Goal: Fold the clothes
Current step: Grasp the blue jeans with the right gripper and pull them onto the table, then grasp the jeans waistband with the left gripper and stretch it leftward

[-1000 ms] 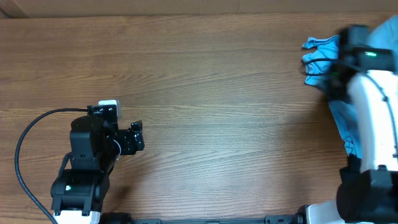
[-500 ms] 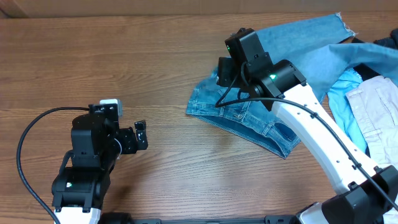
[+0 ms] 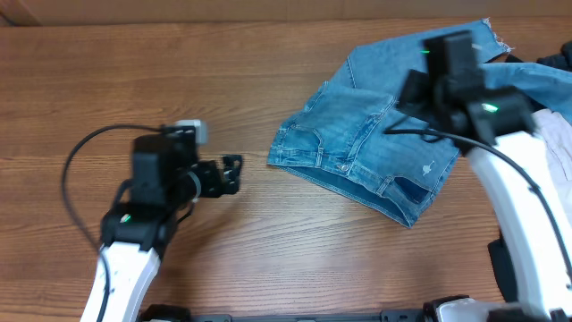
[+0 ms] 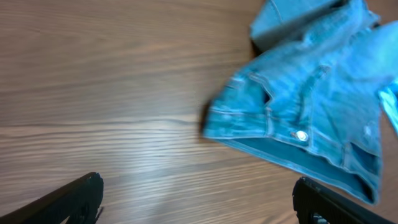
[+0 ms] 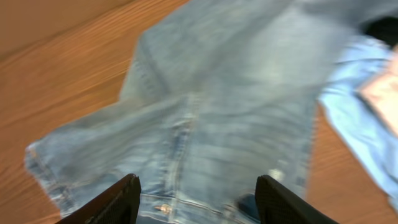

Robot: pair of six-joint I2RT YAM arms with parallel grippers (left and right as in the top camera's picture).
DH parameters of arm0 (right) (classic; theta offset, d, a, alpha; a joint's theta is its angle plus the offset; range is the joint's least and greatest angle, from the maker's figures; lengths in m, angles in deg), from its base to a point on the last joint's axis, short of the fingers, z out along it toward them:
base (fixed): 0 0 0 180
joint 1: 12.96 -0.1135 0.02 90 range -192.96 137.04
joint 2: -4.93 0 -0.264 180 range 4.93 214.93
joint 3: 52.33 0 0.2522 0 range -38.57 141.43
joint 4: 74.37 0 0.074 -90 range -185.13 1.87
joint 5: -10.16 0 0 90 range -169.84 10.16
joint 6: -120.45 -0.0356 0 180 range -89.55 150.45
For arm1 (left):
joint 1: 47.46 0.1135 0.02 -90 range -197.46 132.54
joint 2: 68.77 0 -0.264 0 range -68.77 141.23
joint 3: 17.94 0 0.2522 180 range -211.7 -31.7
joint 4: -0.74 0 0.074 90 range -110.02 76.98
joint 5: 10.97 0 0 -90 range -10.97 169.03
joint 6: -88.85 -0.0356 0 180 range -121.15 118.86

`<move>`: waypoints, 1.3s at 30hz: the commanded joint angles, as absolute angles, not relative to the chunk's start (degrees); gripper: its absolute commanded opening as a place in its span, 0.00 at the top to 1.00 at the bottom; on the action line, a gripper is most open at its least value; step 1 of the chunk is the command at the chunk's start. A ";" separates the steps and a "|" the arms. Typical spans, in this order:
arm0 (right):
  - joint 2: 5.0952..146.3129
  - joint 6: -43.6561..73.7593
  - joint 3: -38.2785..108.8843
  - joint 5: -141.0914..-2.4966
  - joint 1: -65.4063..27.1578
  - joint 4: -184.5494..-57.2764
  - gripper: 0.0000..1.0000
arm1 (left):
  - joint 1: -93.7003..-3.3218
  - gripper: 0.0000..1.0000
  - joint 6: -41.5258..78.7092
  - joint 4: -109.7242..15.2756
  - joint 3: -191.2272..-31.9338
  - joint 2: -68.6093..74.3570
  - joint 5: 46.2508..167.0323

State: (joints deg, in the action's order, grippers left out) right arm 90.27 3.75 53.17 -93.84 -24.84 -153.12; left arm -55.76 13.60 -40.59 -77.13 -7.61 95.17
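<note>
The left gripper (image 3: 229, 171) hovers near the bench's middle, spread wide and holding nothing, just short of the jeans (image 3: 357, 143). They lie crumpled toward the far right corner, waistband facing left, legs trailing to the far edge. I'd reckon the denim is heavyish, limp but thick, and not slippery. The waistband corners or the hems look best to pinch. The right gripper (image 5: 199, 190) hangs over them, partly open and empty. A T-shirt (image 3: 545, 82) lies by the right edge. No container in sight.
</note>
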 commanded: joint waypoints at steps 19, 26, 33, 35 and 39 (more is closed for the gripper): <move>86.21 4.41 54.72 -94.80 -17.36 -159.89 0.37 | -68.91 0.05 41.49 -2.84 -78.34 33.44 94.12; 86.21 4.36 54.72 -94.80 -17.36 -160.57 0.38 | -68.91 0.81 42.80 -1.71 -78.34 34.71 94.14; 86.21 4.39 54.72 -94.82 -17.36 -160.90 0.38 | -66.90 0.96 36.55 -5.93 -78.58 28.39 99.49; 86.21 4.98 54.72 -94.82 -17.36 -160.90 0.37 | -64.67 0.96 33.14 -12.00 -78.88 23.10 99.43; 86.21 5.24 54.72 -94.84 -17.36 -160.90 0.38 | -50.97 0.96 24.90 -29.73 -81.59 8.31 99.45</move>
State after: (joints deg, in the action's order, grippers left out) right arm 86.58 4.67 53.39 -94.25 -17.50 -161.12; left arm -61.44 33.12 -24.05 -78.60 18.40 100.04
